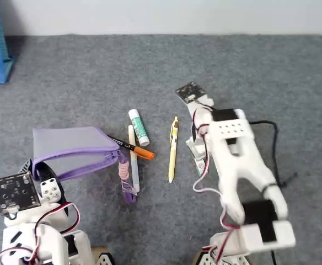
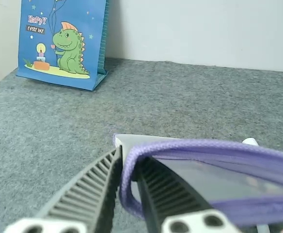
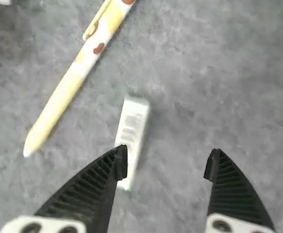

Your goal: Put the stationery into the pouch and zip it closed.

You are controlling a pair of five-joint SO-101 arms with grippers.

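At the left, the left gripper [image 2: 127, 159] was pinched shut on the rim of the purple pouch [image 1: 67, 144], holding its mouth open toward the stationery. Nothing could be seen inside it, and the zip was not done up. Just beside the mouth lay a black marker with an orange cap [image 1: 132, 147], crossing a white pen [image 1: 133, 165], with the glue stick [image 1: 139, 127] just beyond them. Further right, apart from these, lay the yellow pen [image 1: 173, 148]. At the right, the right gripper [image 3: 168, 156] hung with its jaws wide over a small white piece [image 3: 132, 127], probably an eraser, gripping nothing. The task looked barely begun: every item lay out on the grey table [image 1: 249, 66], all to be carried in before the zip could be closed.
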